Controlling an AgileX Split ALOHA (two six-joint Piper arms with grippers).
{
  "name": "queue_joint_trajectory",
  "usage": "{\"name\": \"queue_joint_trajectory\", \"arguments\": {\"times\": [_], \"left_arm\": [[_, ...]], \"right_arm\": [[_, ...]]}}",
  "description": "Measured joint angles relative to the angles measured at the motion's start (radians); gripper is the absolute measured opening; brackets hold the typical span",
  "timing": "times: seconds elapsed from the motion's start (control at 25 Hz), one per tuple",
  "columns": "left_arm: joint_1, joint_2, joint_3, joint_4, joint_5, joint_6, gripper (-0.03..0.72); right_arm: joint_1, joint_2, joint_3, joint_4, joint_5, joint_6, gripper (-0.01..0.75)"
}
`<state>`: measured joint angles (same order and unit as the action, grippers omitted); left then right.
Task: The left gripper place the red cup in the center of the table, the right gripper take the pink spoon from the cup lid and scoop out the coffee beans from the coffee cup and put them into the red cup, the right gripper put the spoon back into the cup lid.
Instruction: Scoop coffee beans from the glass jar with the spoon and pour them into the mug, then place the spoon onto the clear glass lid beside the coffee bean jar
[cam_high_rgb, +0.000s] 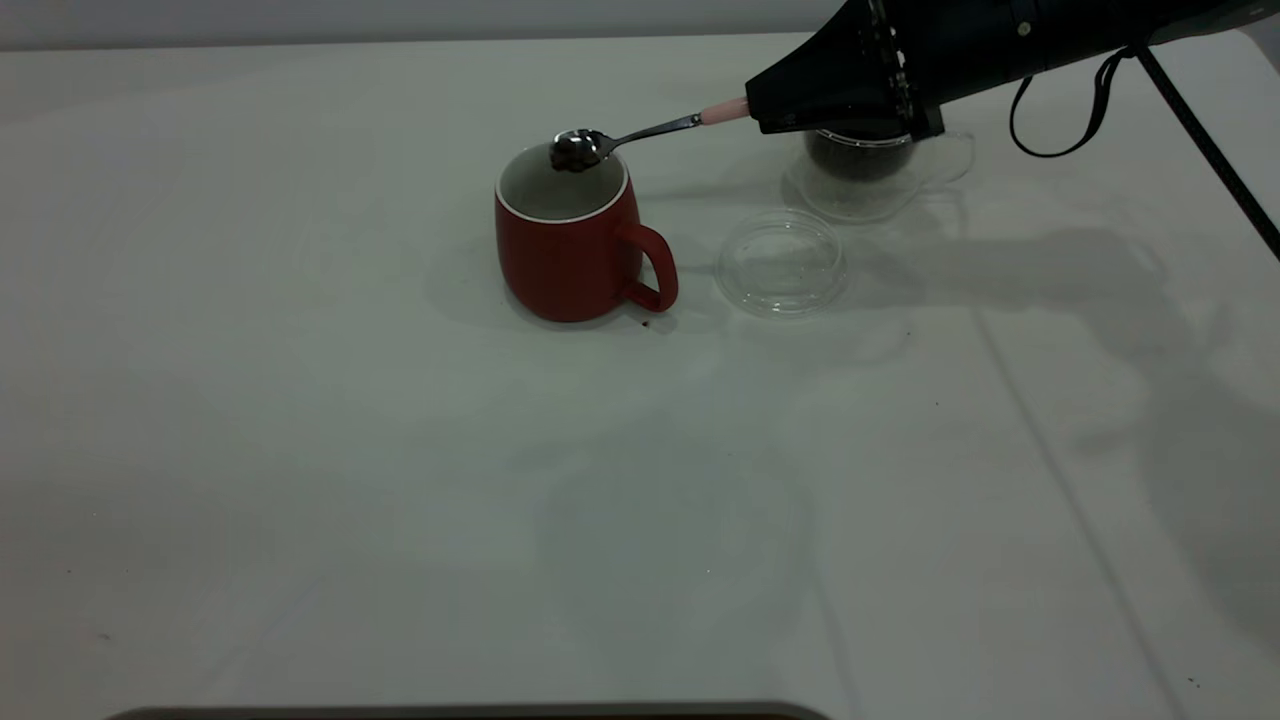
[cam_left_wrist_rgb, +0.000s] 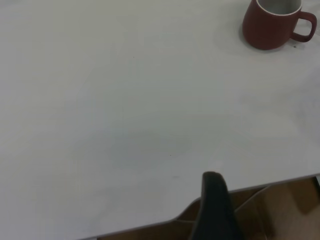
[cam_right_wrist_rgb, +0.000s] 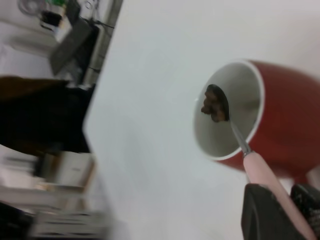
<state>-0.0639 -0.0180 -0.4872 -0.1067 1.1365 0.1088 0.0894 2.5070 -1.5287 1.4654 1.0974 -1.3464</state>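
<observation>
The red cup (cam_high_rgb: 570, 245) stands upright near the middle of the table (cam_high_rgb: 300, 450), handle toward the cup lid (cam_high_rgb: 782, 262), which lies bare. My right gripper (cam_high_rgb: 757, 106) is shut on the pink spoon (cam_high_rgb: 722, 112) by its handle and holds the bowl over the cup's far rim. In the right wrist view the gripper (cam_right_wrist_rgb: 283, 201) pinches the pink spoon (cam_right_wrist_rgb: 264, 175), and a few coffee beans (cam_right_wrist_rgb: 214, 106) sit in its bowl above the red cup (cam_right_wrist_rgb: 287, 125). The coffee cup (cam_high_rgb: 862, 168) with dark beans is partly hidden behind the gripper. My left gripper (cam_left_wrist_rgb: 214, 207) is parked past the table edge.
The right arm and a black cable (cam_high_rgb: 1060, 110) reach in from the back right. A few dark specks (cam_high_rgb: 645, 323) lie by the red cup's base. In the left wrist view, the table edge (cam_left_wrist_rgb: 240, 192) runs close to the left gripper and the red cup (cam_left_wrist_rgb: 272, 25) is far off.
</observation>
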Motion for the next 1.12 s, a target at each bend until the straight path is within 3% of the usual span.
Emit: {"name": "queue_joint_trajectory", "arguments": {"times": [0.28,0.6,0.76,1.12], "left_arm": [[0.000,0.000,0.000,0.000,0.000,0.000,0.586],[0.000,0.000,0.000,0.000,0.000,0.000,0.586],[0.000,0.000,0.000,0.000,0.000,0.000,0.586],[0.000,0.000,0.000,0.000,0.000,0.000,0.586]], "right_arm": [[0.000,0.000,0.000,0.054,-0.023,-0.178,0.112],[-0.049,-0.049,0.021,0.058,0.045,0.041,0.112],[-0.113,-0.139,0.161,0.093,0.045,0.080,0.112],[-0.224,-0.216,0.577,0.276,0.040,-0.014,0.112]]}}
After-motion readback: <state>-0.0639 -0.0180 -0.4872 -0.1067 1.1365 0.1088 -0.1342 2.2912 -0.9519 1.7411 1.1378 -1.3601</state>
